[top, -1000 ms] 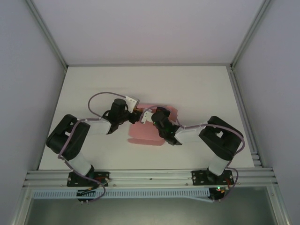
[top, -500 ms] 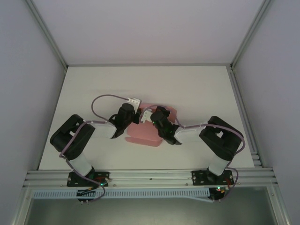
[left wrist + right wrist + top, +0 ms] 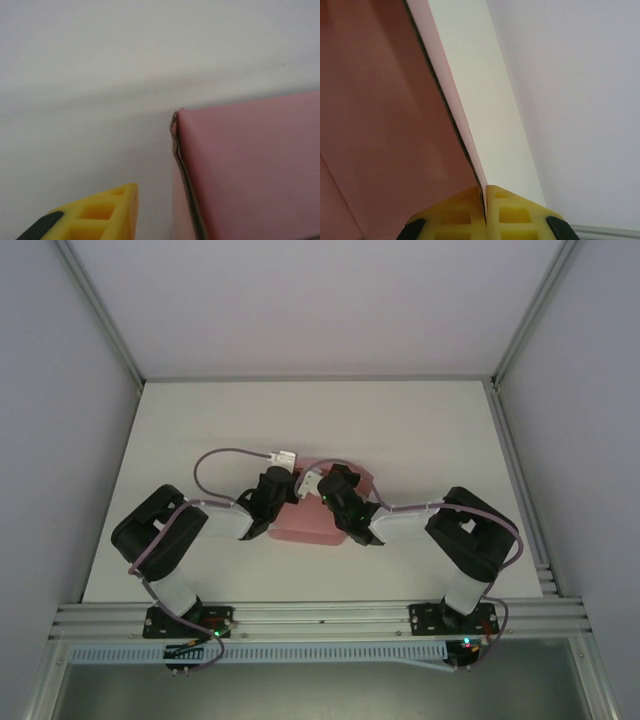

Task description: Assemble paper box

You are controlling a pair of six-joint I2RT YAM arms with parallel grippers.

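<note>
paper box [image 3: 305, 523] partly covered, edges cropped

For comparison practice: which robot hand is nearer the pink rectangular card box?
Right. The right hand grips an edge of the pink rectangular card box; the left hand sits beside it, visible finger clear.

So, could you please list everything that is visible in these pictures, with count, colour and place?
paper box: one, pink, middle of the table, between the grippers
table: one, white, under the box
walls: three, pale grey, left, right and far side
metal rail: one, silver, near edge
cables: two, purple, one along each arm
left gripper: one, yellow finger, beside the box's left corner
right gripper: one, yellow fingers, shut on a box edge
</note>
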